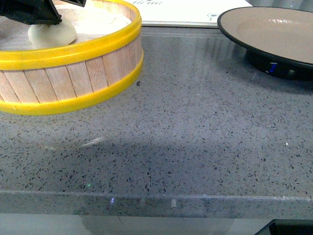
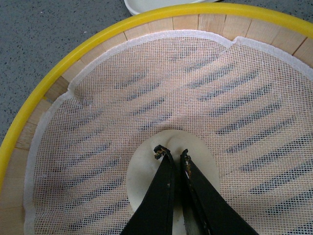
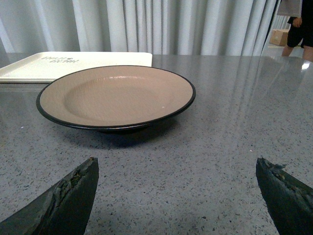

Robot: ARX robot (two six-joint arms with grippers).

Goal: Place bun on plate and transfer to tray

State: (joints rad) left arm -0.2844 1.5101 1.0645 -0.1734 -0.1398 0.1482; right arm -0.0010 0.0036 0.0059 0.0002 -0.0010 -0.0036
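The white-cream bun [image 1: 51, 34] sits inside the yellow-rimmed wooden steamer basket [image 1: 73, 73] at the far left. My left gripper [image 1: 41, 19] is shut on the bun; in the left wrist view its black tips [image 2: 171, 154] pinch the top of the bun [image 2: 142, 176] over the white mesh liner. The tan plate with black rim [image 1: 274, 34] stands at the far right, empty; it also shows in the right wrist view [image 3: 117, 95]. My right gripper [image 3: 176, 181] is open and empty, short of the plate. The cream tray [image 1: 186, 12] lies at the back, also in the right wrist view [image 3: 54, 66].
The grey speckled counter [image 1: 195, 137] lies between basket and plate, its front edge near the bottom of the front view. Pale curtains [image 3: 171, 24] hang behind the counter. A person stands far off at the back right [image 3: 298, 24].
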